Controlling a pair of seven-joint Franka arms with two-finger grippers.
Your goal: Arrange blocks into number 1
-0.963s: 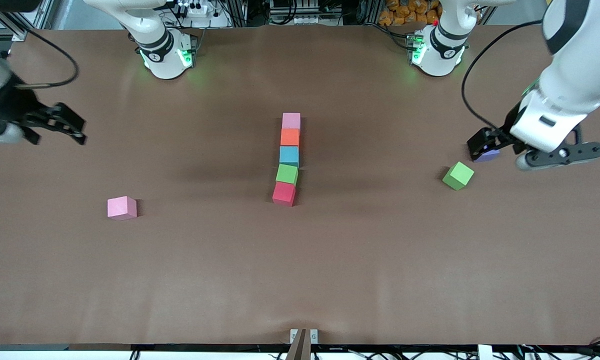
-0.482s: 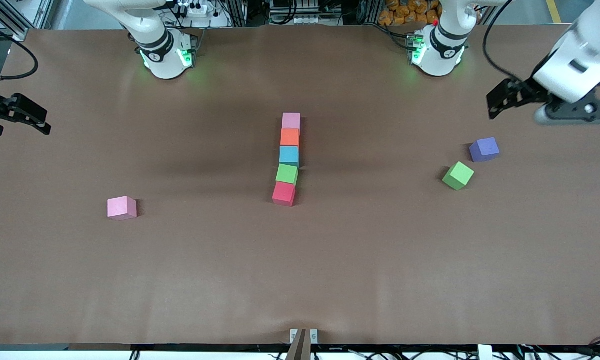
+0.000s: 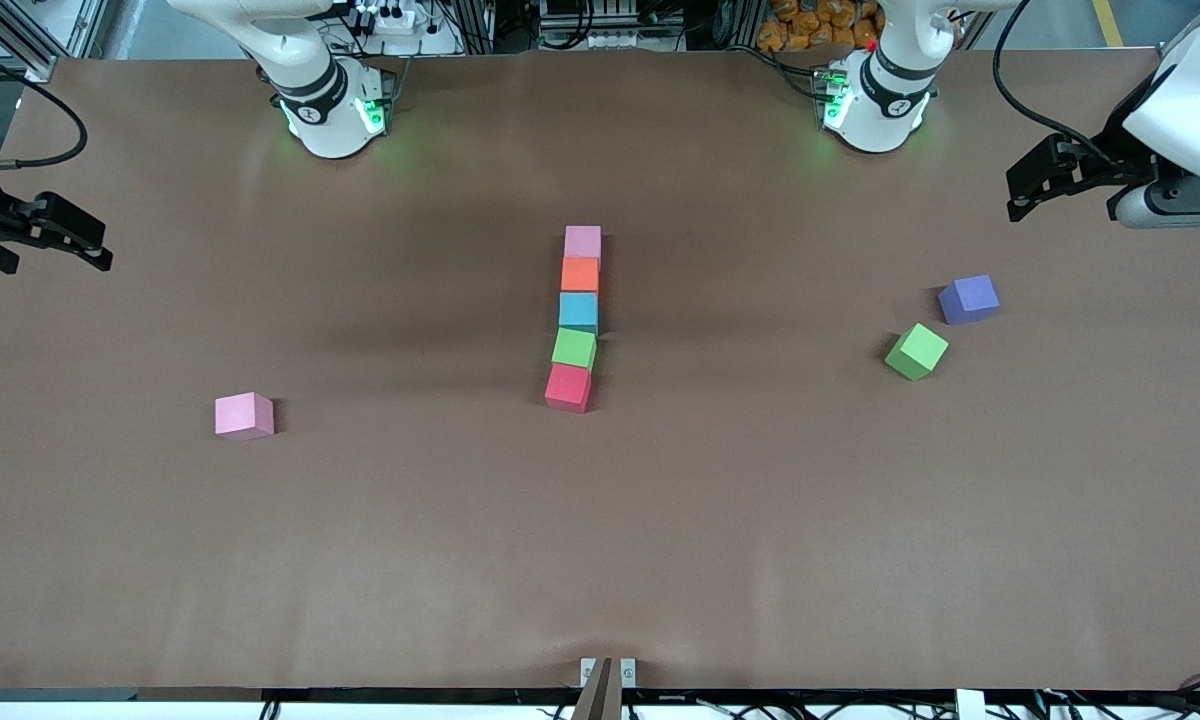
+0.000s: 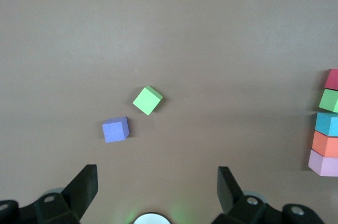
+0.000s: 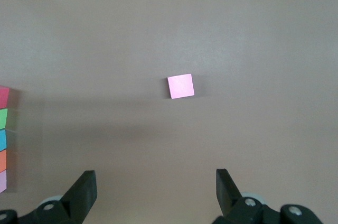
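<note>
Blocks (image 3: 577,318) stood in a finished column mid-worktop (image 3: 600,540) — both arms had pulled back, left gripper (image 3: 1035,185) and right gripper (image 3: 55,232) with jaws open, empty.

Left gripper (image 3: 1032,185) raised, jaws open, right gripper (image 3: 65,232) alike

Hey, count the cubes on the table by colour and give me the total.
Pink: 2
Green: 2
Orange: 1
Light blue: 1
Red: 1
Purple: 1
Total: 8 cubes
</note>
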